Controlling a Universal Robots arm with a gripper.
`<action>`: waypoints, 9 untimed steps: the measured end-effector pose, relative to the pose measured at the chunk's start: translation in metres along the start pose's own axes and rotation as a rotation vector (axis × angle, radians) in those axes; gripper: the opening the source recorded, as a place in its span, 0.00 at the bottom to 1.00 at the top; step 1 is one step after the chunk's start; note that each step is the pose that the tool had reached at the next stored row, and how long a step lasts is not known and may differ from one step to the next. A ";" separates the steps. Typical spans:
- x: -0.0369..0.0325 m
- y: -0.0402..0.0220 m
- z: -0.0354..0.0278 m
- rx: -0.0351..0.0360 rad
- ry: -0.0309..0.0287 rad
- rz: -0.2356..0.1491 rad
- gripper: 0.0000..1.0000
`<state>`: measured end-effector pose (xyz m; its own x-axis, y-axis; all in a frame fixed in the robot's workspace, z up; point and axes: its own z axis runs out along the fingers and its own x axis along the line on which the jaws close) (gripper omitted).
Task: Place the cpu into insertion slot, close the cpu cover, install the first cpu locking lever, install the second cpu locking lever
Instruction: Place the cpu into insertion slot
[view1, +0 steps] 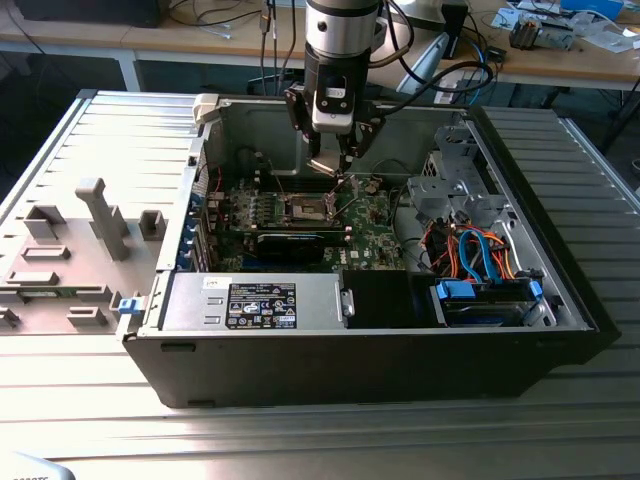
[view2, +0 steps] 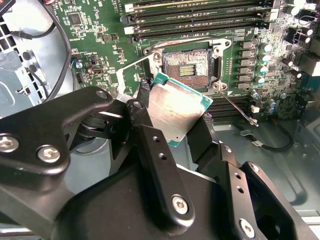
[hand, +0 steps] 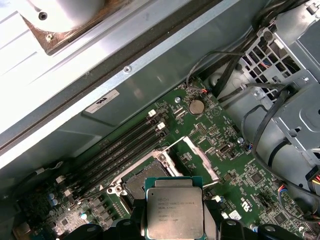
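My gripper (view1: 337, 168) hangs inside the open computer case, just above the green motherboard (view1: 375, 235), and is shut on the cpu (view2: 176, 107). The chip is a flat silver-grey square with a green edge, tilted between the black fingers (view2: 145, 125). In the first wrist view the cpu (hand: 175, 212) sits between the gripper (hand: 175, 222) fingers, close over the near edge of the insertion slot (hand: 142, 181). The insertion slot (view2: 187, 65) lies uncovered, its dark contact field showing. The cpu cover (hand: 201, 159) stands raised beside the socket. A thin wire locking lever (view2: 235, 107) sticks out loose.
Long memory slots (hand: 120, 145) run beside the socket. A metal drive cage (view1: 450, 185) with orange and blue cables (view1: 480, 250) fills the exterior view's right of the case. A power supply (view1: 255, 300) sits at the front. A grey fixture (view1: 90, 235) lies outside, left.
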<state>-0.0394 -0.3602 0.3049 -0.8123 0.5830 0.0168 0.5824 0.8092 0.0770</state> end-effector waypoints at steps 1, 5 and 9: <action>0.0000 0.0000 0.0000 0.0000 0.0000 0.001 0.55; 0.0000 0.0000 0.0000 -0.0001 -0.0001 0.002 0.55; 0.0000 0.0000 0.0000 0.0000 -0.0003 0.004 0.55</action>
<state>-0.0394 -0.3602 0.3049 -0.8099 0.5863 0.0169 0.5857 0.8069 0.0770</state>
